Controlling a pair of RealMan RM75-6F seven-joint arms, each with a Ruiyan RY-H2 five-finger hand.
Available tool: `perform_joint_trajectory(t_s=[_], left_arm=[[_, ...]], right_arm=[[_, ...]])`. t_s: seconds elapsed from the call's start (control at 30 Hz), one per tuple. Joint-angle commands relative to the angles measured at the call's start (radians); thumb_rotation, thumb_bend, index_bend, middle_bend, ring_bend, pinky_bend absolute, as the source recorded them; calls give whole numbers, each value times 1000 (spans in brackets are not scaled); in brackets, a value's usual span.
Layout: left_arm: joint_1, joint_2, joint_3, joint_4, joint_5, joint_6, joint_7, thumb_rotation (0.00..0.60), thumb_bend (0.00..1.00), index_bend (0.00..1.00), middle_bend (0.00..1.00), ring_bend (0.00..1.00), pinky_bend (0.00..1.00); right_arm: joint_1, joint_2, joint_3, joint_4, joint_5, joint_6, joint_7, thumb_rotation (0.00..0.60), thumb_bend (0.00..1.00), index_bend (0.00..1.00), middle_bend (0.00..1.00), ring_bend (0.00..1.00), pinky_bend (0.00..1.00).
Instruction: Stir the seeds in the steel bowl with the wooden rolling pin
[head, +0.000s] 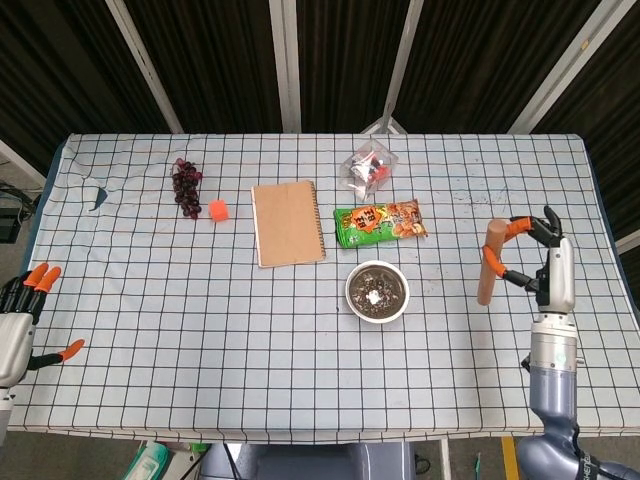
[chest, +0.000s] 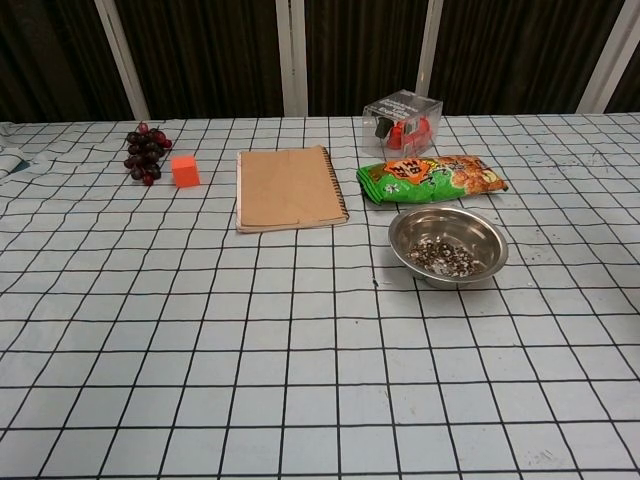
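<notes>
Head view: my right hand (head: 545, 262) held the wooden rolling pin (head: 488, 262) near-upright, ready to dip, at 3 o'clock of the steel bowl (head: 377, 291) of seeds (head: 376, 293); my left hand (head: 20, 322) idled, fingers spread, holding nothing.

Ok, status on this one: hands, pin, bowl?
Right hand holds rolling pin upright, right of steel bowl. Left hand open at table's left edge. Seeds untouched. Nothing between pin and bowl.
</notes>
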Motion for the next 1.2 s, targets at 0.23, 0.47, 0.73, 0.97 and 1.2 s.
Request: perform_joint_trajectory(t_s=[0.23, 0.47, 0.73, 0.97, 1.2], left_arm=[[0, 1, 0, -3, -3, -3, -5, 600, 19, 0, 0, 0, 0], [-1, 4, -1, -6, -7, -7, -14, 600, 19, 0, 0, 0, 0], [-2, 6, -1, -10, -12, -12, -20, 600, 18, 0, 0, 0, 0], [-3, 9, -3, -15, -21, -19, -26, 600, 18, 0, 0, 0, 0], [-7, 12, -5, -16, -24, -27, -33, 600, 18, 0, 0, 0, 0]], right_arm=[[40, -227, 51, 106, -65, 171, 68, 600, 767, 815, 668, 324, 0], [74, -328, 51, 202, -86, 188, 78, 600, 768, 815, 668, 324, 0], [106, -403, 59, 279, -84, 174, 84, 600, 766, 815, 668, 324, 0], [138, -477, 53, 364, -85, 153, 93, 600, 767, 819, 669, 324, 0], [160, -543, 46, 398, -97, 152, 100, 600, 767, 825, 673, 324, 0]])
